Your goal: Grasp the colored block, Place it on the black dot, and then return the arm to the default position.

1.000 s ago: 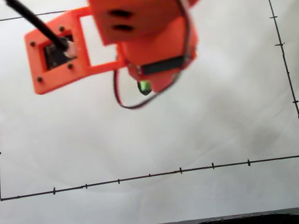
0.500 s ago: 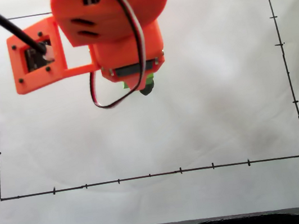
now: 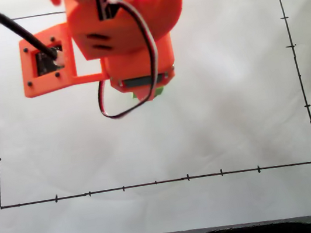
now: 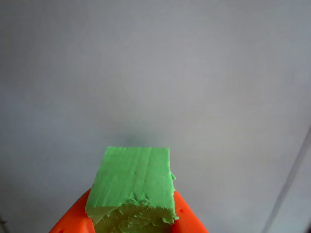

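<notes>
Looks light, stiff and rough-faced, that block (image 4: 133, 187), so grips well; clamped by its sides in the claw (image 4: 132, 219).

Colored block (image 4: 133, 182): matt, streaked face, crumbly rough edge. Arm (image 3: 124, 32): smooth orange plastic.

The orange arm (image 3: 123, 27) reaches down over the white paper (image 3: 231, 110); its gripper (image 4: 133, 218) appears clamped on the colored block (image 4: 133, 182), jaws mostly hidden.

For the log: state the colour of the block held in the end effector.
Bright lime green; the block shows best in the wrist view.
</notes>
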Controlling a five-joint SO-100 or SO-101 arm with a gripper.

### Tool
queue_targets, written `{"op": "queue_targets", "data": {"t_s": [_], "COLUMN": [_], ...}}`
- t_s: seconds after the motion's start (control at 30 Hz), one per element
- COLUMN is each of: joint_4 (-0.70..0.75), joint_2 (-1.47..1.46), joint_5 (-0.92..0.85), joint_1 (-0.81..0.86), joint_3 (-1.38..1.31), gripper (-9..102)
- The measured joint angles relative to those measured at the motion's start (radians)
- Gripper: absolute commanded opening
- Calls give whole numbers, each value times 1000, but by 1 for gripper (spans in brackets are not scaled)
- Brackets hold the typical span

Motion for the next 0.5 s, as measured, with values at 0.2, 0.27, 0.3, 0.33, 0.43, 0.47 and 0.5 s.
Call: {"op": "queue_targets", "data": {"t_s": [0.2,0.27,0.3,0.33,0.43,0.47,0.5], "joint_4": [2,2,2,2,3,9,18], "joint_2": [-11,-12,-12,-12,-12,-12,-12], "joint_5": [0,-3,-8,-12,-20,-23,-29], "joint_1": [0,0,0,0,0,0,0], "joint_3": [2,2,2,2,2,2,2], "gripper": [25,27,28,29,35,36,40]}}
